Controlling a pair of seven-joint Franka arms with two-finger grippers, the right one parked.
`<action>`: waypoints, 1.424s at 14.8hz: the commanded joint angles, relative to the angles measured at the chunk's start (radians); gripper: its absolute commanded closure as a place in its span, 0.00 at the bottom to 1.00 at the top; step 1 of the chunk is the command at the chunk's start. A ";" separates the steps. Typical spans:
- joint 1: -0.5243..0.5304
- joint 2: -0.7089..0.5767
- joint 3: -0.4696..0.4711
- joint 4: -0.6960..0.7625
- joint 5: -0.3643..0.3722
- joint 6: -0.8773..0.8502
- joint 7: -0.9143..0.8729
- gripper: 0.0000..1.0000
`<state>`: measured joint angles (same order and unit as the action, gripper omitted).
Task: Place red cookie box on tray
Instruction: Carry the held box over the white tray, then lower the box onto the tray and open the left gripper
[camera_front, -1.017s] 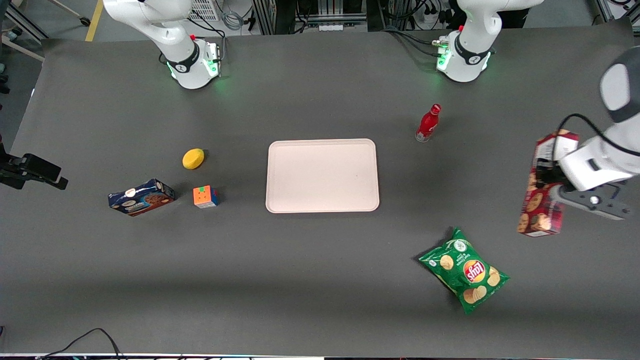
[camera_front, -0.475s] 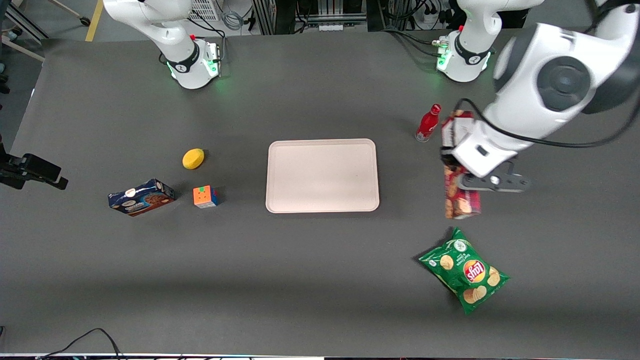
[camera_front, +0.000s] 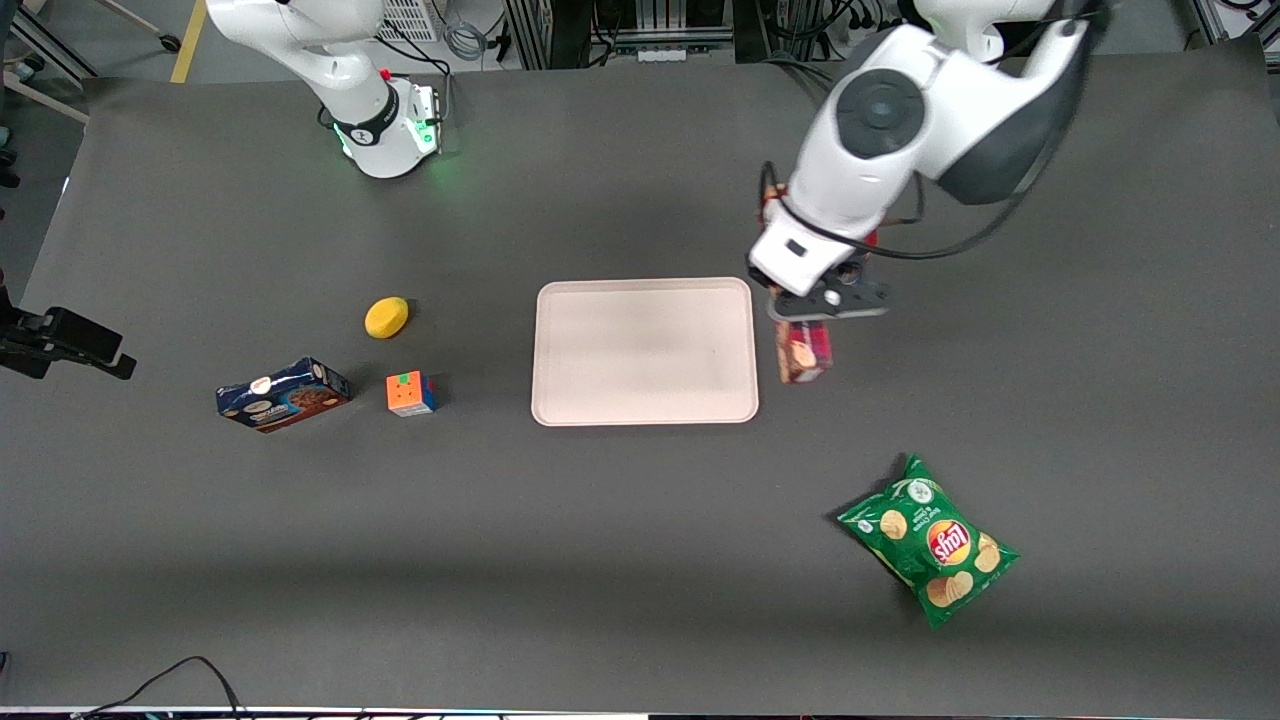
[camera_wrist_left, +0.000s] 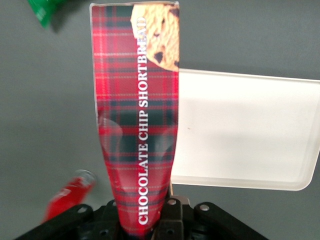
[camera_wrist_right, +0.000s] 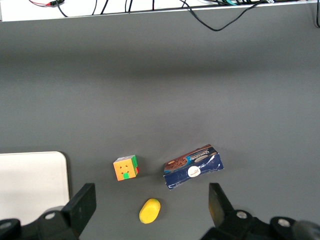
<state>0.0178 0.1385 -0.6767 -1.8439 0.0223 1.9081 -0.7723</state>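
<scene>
My left gripper (camera_front: 812, 305) is shut on the red cookie box (camera_front: 803, 352), a long dark-red plaid carton. It holds the box in the air just beside the tray's edge on the working arm's side. The box sticks out from the gripper both toward and away from the front camera. In the left wrist view the gripper (camera_wrist_left: 145, 215) pinches the box (camera_wrist_left: 137, 120) around its middle, and the box bulges in at the grip. The tray (camera_front: 644, 350) is pale pinkish-cream and bare; it also shows in the left wrist view (camera_wrist_left: 245, 132) next to the box.
A red bottle (camera_wrist_left: 67, 194) stands close by the gripper, mostly hidden by the arm in the front view. A green chip bag (camera_front: 928, 541) lies nearer the front camera. A lemon (camera_front: 386, 317), puzzle cube (camera_front: 411, 393) and blue cookie box (camera_front: 283, 394) lie toward the parked arm's end.
My left gripper has carried the red cookie box from the working arm's end of the table, past the red bottle, to just beside the tray's edge.
</scene>
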 joint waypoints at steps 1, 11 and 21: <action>-0.005 -0.042 -0.089 -0.184 0.040 0.197 -0.189 1.00; -0.039 0.251 -0.124 -0.272 0.511 0.486 -0.552 1.00; -0.055 0.434 -0.115 -0.218 0.738 0.497 -0.679 1.00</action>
<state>-0.0170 0.5401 -0.7985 -2.0910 0.6686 2.4118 -1.3806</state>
